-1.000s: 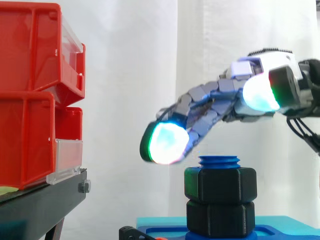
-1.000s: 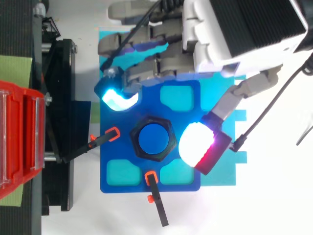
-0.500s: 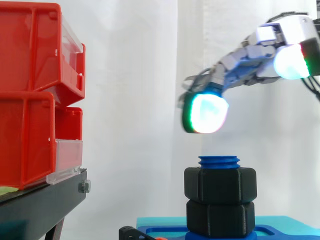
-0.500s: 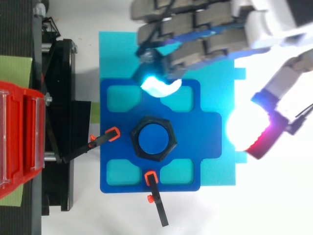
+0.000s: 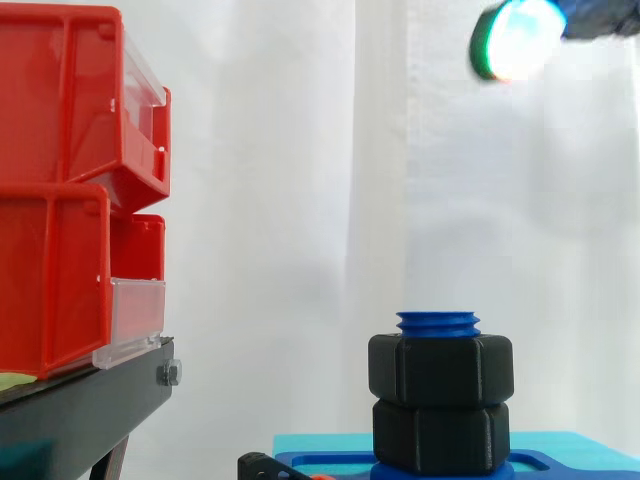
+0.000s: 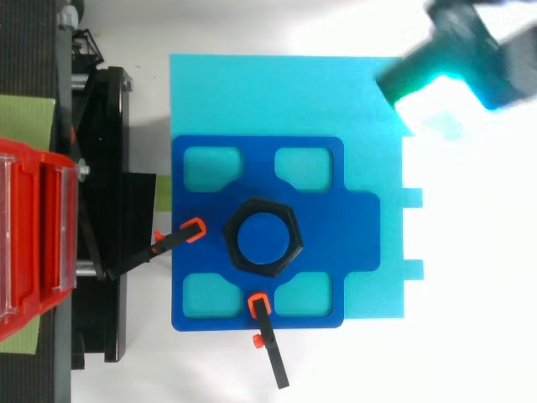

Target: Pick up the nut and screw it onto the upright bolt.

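A blue upright bolt (image 5: 438,323) stands on a blue base plate (image 6: 336,243). Two black hex nuts sit stacked on its thread, the upper nut (image 5: 441,368) on the lower nut (image 5: 440,436), with a short stretch of thread showing above them. From above, the top nut (image 6: 262,206) rings the bolt's blue end (image 6: 262,238). My hand (image 5: 515,35) hangs high at the upper right, far above the bolt and apart from it. In the top view my hand (image 6: 445,75) lies beyond the plate's far right corner, glowing cyan.
Red bins (image 5: 70,200) are stacked on a black stand (image 5: 80,410) at the left. A cyan mat (image 6: 252,92) lies under the base plate. Two black clamps with orange tips (image 6: 176,239) (image 6: 267,336) hold the plate at its left and front edges.
My hand has lifted away from just above the bolt and nuts, moving up and to the right. The nuts and bolt have not moved.
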Motion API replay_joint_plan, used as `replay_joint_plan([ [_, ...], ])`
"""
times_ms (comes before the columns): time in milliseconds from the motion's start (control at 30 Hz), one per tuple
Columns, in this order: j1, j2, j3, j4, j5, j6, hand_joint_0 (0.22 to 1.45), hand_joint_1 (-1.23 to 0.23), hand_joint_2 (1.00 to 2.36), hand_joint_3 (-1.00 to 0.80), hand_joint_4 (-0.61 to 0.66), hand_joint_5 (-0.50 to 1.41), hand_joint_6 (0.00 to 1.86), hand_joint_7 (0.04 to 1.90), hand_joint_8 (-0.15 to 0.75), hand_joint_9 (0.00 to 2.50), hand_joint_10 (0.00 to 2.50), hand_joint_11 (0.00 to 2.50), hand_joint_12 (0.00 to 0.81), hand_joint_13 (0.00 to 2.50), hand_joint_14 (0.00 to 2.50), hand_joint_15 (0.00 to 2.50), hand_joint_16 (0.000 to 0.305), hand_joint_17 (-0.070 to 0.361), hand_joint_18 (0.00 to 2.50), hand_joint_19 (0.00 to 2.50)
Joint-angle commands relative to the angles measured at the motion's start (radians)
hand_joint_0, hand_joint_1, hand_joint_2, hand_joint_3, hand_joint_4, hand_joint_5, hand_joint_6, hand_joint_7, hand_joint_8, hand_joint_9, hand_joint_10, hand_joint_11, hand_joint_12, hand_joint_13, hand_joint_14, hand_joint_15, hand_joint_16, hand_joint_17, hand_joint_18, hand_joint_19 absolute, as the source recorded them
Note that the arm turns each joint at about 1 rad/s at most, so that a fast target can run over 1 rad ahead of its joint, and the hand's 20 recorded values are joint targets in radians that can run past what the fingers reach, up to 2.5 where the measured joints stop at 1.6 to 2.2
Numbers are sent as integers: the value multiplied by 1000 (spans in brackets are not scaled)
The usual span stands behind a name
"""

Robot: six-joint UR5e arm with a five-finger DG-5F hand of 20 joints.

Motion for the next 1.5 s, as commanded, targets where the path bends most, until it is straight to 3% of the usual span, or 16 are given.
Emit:
replay_joint_plan([
  [0, 57, 311, -318, -1, 312, 212, 470, -306, 1000, -500, 177, -199, 501, 661, 242, 393, 0, 0, 327, 53, 0, 0, 49, 110, 0, 0],
  [67, 59, 311, -324, -39, 370, 290, 472, -308, 1000, -500, 179, -197, 502, 665, 242, 403, 0, 0, 326, 65, 0, 0, 49, 110, 0, 0],
  [133, 62, 309, -327, -101, 436, 463, 475, -312, 1000, -500, 180, -197, 501, 664, 243, 405, 0, 0, 325, 69, 0, 0, 49, 109, 0, 0],
  [167, 64, 311, -327, -105, 442, 502, 475, -314, 1000, -500, 180, -197, 502, 663, 243, 407, 0, 0, 325, 70, 0, 0, 49, 109, 0, 0],
  [200, 65, 309, -327, -107, 455, 615, 476, -314, 1000, -500, 180, -197, 501, 664, 243, 407, 0, 0, 325, 71, 0, 0, 48, 109, 0, 0],
  [267, 65, 309, -327, -107, 456, 684, 478, -318, 1000, -500, 185, -197, 502, 666, 246, 422, 0, 0, 326, 74, 0, 0, 48, 109, 0, 0],
  [333, 65, 307, -329, -107, 465, 799, 478, -321, 1000, -500, 184, -197, 502, 668, 248, 435, 0, 0, 326, 78, 0, 0, 48, 109, 0, 0],
  [467, 64, 303, -358, -107, 498, 894, 481, -333, 1000, -500, 192, -193, 502, 680, 248, 461, 0, 0, 320, 114, 0, 0, 47, 107, 0, 0],
  [567, 57, 303, -404, -102, 505, 924, 487, -351, 1000, -500, 190, -190, 502, 678, 246, 498, 0, 0, 309, 157, 0, 0, 46, 104, 0, 0],
  [600, 56, 304, -450, -88, 507, 940, 488, -353, 1000, -500, 188, -190, 502, 676, 247, 505, 0, 0, 308, 159, 0, 0, 46, 104, 0, 0],
  [633, 57, 304, -467, -73, 513, 942, 490, -358, 1000, -500, 189, -190, 502, 680, 245, 519, 0, 0, 306, 168, 0, 0, 46, 103, 0, 0],
  [700, 62, 303, -476, -68, 513, 940, 495, -363, 1000, -500, 190, -191, 502, 682, 248, 529, 0, 0, 307, 179, 0, 0, 45, 101, 0, 0],
  [900, 70, 303, -478, -36, 507, 939, 515, -406, 1000, -500, 173, -186, 502, 692, 233, 721, 0, 0, 259, 408, 0, 0, 38, 86, 68, 0],
  [1100, 76, 303, -478, 25, 505, 936, 547, -400, 1000, -500, 149, -194, 502, 686, 232, 689, 0, 0, 275, 365, 0, 0, 35, 78, 88, 0],
  [1267, 76, 303, -478, 57, 505, 936, 580, -431, 1000, -500, 136, -239, 501, 636, 234, 271, 0, 0, 334, 8, 0, 0, 41, 93, 0, 0],
  [1467, 73, 303, -478, 56, 508, 934, 560, -437, 1000, -500, 76, -270, 501, 615, 173, 47, 0, 0, 300, 0, 0, 0, 40, 91, 0, 0],
])
